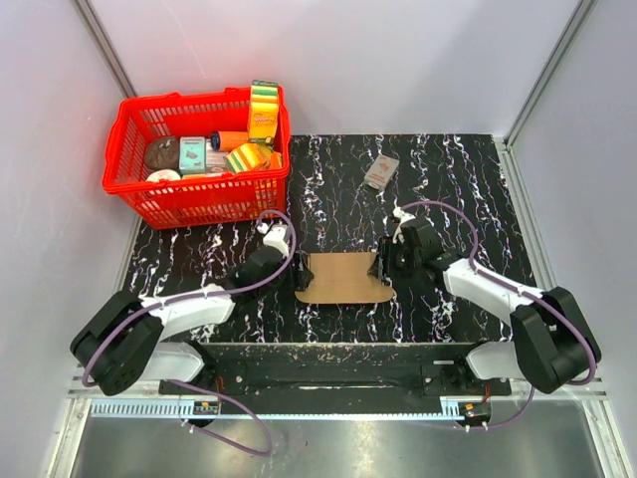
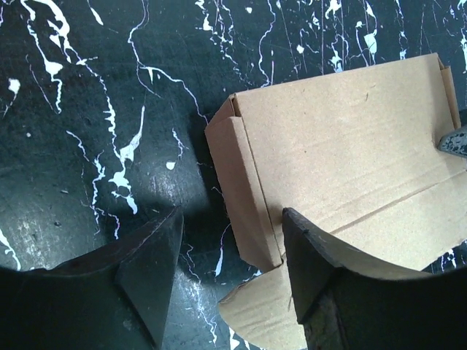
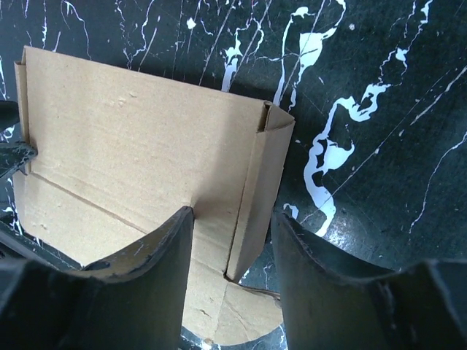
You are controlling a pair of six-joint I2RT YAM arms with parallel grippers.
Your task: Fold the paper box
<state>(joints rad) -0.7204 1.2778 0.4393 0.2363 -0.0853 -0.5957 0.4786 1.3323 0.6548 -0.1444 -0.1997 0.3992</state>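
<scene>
Top view. The paper box (image 1: 343,281) stands mostly folded at the middle of the table (image 1: 448,179), brown, with a rounded flap still open toward 6 o'clock. The left gripper (image 1: 298,279) is at its 9 o'clock end and the right gripper (image 1: 381,267) at its 3 o'clock end. A red basket (image 1: 199,204) sits well apart at 10 o'clock, and a small packet (image 1: 381,171) well apart at 1 o'clock. There is bare table beyond the box at 12 and 6.

Left wrist. The jaws are partly open, astride the left end wall (image 2: 244,197), which runs down from the top panel to the table. The outer finger (image 2: 146,284) stands clear of it over the table; the other is over the cardboard. Nothing is pinched.

Right wrist. The jaws are partly open here too, astride the right end wall (image 3: 259,189). It also runs down from the top panel to the table, with a small tab at its 12 o'clock corner. It is not clamped.

Judgement: the step in hand looks like closing the 6 o'clock flap. The next move calls for folding and tucking in that flap. Both ends should be worked together so the light box does not slide. The 6 o'clock flap is not yet folded.
</scene>
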